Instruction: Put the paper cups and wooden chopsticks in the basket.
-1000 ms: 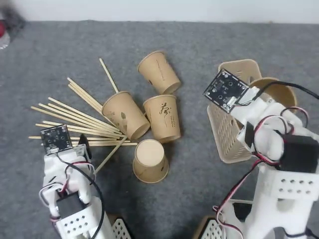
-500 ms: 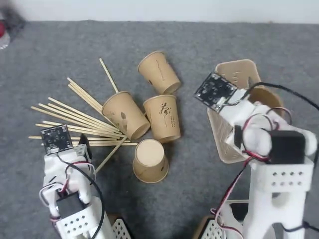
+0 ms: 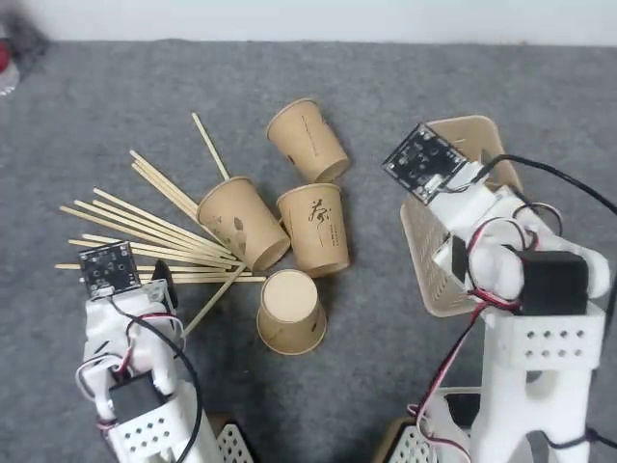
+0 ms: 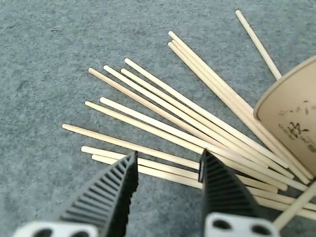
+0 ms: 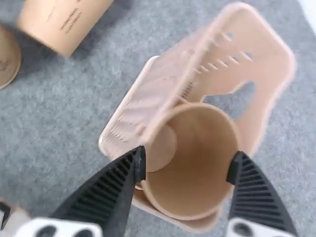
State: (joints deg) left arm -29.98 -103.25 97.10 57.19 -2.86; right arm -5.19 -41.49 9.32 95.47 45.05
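— What's the biggest thing there?
— The grey table point(image 3: 463, 77). Everything lies on it.
— And the arms?
— The left arm point(image 3: 130, 367) stands at the near left corner. The right arm point(image 3: 525, 289) stands at the near right, bent over the basket point(image 3: 424, 246).
— Where is the basket?
— On the right side of the table, partly under the right arm and well apart from the chopsticks point(image 3: 145, 227). The right wrist view shows one cup point(image 5: 197, 128) lying inside it, with its open mouth toward that camera.
— Any others?
— Four cups point(image 3: 316, 230) lie close together mid-table, between the basket and the chopsticks, all outside the basket. Three are on their sides. The nearest shows its flat base upward. The leftmost rests on the chopsticks' ends.
— The grippers?
— The right gripper point(image 5: 187, 158) hangs over the basket. Its jaws are spread wide, one on either side of the cup's mouth, and I cannot tell whether they touch it. The left gripper point(image 4: 168, 155) hangs over the near edge of the chopsticks. Its jaws are also spread and pinch nothing, with the sticks flat on the table beneath.
— And the chopsticks?
— They fan out across the left of the table, converging under the leftmost cup. One lies apart, pointing toward the far side. None is in the basket.
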